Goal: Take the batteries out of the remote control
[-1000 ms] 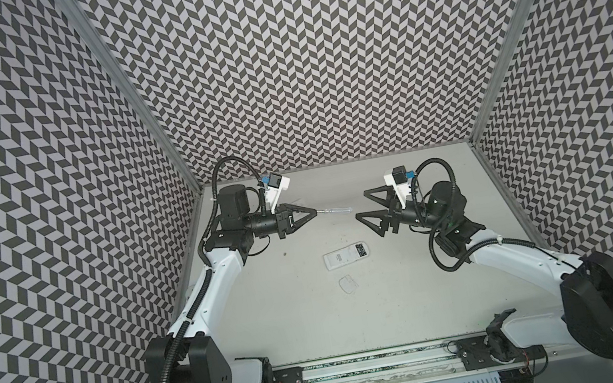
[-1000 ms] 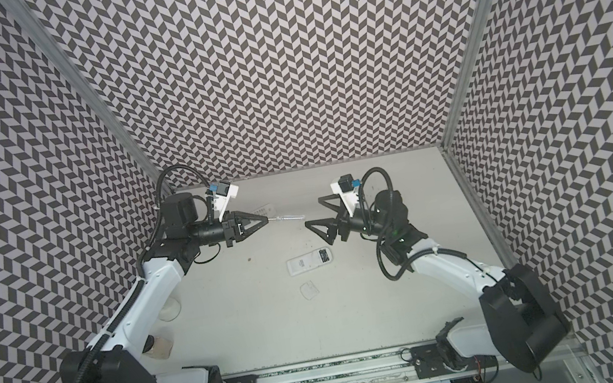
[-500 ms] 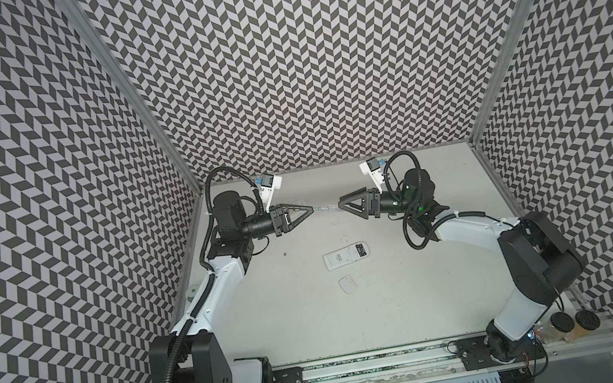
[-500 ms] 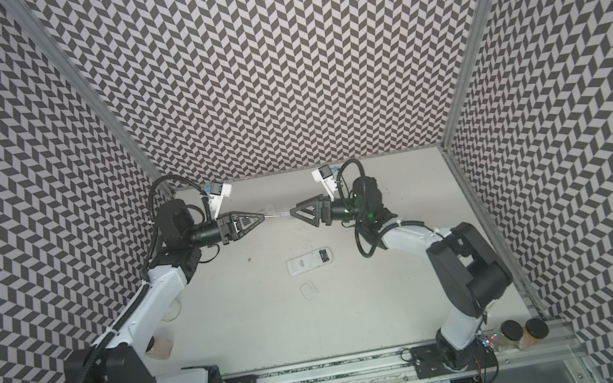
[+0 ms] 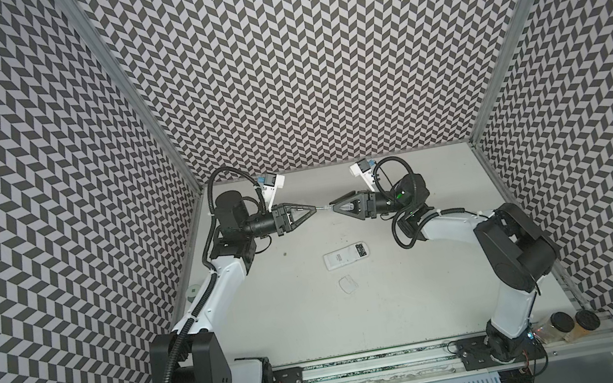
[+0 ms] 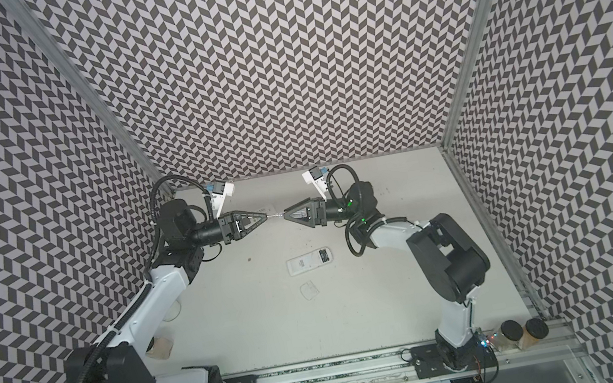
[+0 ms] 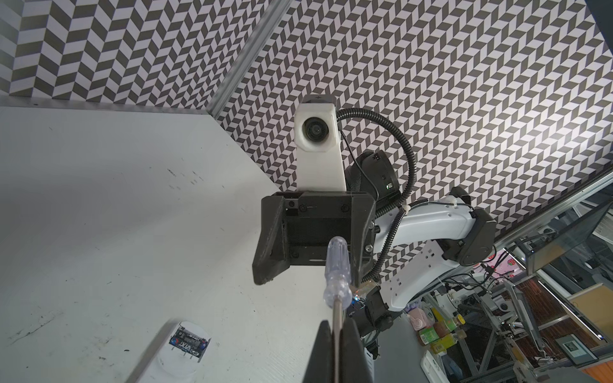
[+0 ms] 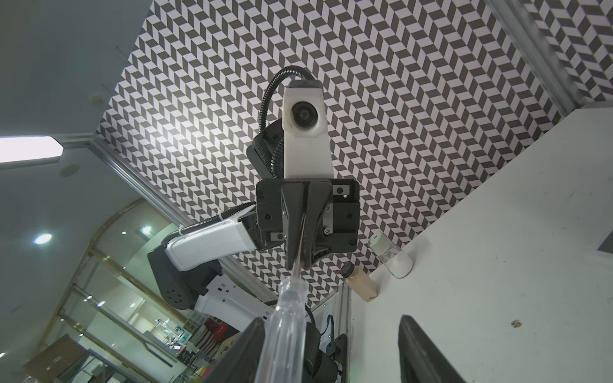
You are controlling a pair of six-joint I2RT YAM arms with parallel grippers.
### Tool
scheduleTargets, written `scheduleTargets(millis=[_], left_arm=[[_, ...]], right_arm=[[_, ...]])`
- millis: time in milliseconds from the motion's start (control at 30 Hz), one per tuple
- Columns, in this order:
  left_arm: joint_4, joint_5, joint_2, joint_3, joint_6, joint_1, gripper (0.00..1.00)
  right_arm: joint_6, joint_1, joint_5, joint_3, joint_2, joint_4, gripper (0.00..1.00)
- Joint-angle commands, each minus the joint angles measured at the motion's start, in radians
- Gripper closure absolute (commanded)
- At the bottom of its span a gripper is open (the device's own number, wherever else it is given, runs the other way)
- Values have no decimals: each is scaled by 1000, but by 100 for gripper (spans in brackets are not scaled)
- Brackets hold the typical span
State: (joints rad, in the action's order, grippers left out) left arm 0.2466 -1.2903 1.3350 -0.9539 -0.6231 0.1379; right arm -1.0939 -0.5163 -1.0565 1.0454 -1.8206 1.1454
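Observation:
The white remote control (image 5: 343, 257) (image 6: 308, 262) lies mid-table with its back up and its battery bay open. Dark batteries (image 7: 189, 341) sit in the bay. My left gripper (image 5: 314, 209) (image 7: 335, 326) is shut on the metal shaft of a screwdriver (image 7: 337, 265) and holds it level above the table's far half. My right gripper (image 5: 335, 207) (image 8: 328, 323) faces it, open. The clear handle of the screwdriver (image 8: 288, 318) lies between its fingers, against one finger and well apart from the other.
A loose clear battery cover (image 5: 347, 283) (image 6: 308, 290) lies just in front of the remote. Two dark-lidded jars (image 6: 511, 331) (image 6: 537, 327) stand at the front right corner. A clear cup (image 6: 173, 311) and a beige object (image 6: 160, 347) sit by the left arm.
The right arm swung toward the left gripper and brought its gripper around the screwdriver's handle, its jaws narrowing. The left gripper kept its hold and shifted slightly.

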Motion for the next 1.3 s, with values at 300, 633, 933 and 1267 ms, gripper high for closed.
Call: scheduleTargets(millis=[300, 633, 933, 1267], left_arm=[[5, 19, 12, 9, 31, 15, 100], [-42, 27, 20, -16, 73, 30, 100], [-86, 37, 29, -34, 123, 49, 100], [-177, 80, 13, -33, 251, 41, 76]], right_arm=[[-134, -22, -40, 50, -50, 204, 51], [-117, -34, -53, 71, -61, 180, 63], [-11, -44, -62, 63, -46, 52, 80], [227, -11, -34, 27, 57, -240, 100]])
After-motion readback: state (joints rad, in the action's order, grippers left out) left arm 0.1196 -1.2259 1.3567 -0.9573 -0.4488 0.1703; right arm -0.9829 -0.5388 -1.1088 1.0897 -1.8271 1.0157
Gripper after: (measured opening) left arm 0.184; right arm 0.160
